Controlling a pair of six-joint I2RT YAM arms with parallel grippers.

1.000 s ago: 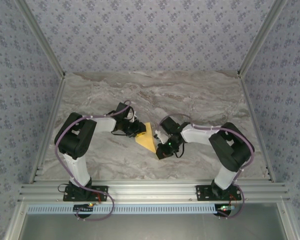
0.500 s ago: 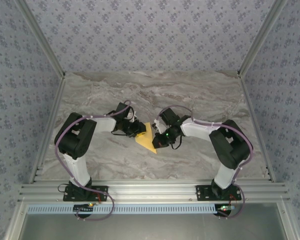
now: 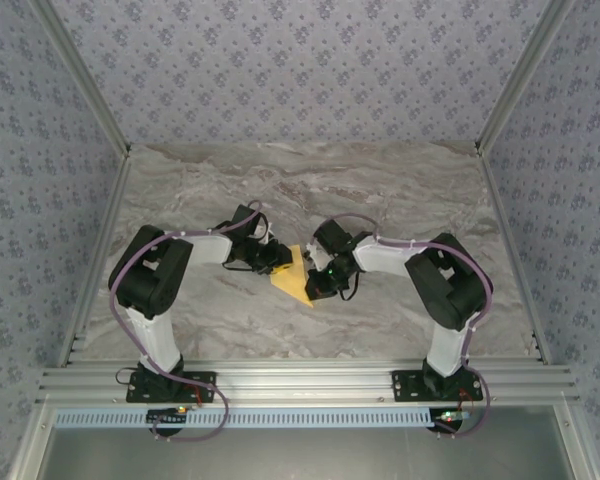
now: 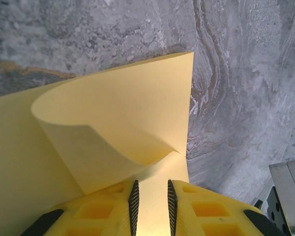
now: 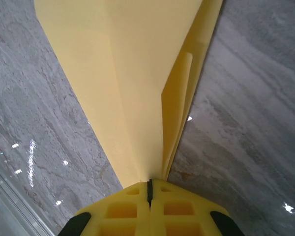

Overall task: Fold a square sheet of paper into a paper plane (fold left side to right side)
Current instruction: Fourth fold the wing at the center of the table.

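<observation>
Right pincer (image 5: 149, 183) clamped tight on the narrow end of the paper sheet (image 5: 137, 73), presumably steadying it. Worktop (image 5: 246, 98) beneath. Sheet fans out ahead, part-folded. Left pincer (image 4: 151, 191) opposite, jaws a slit apart around the edge; curled flap (image 4: 113, 113) just ahead, likely awaiting creasing.

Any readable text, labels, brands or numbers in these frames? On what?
None to read. The yellow paper is blank on every face shown; the marble table and the patterned walls carry only pattern, no letters or digits.
</observation>
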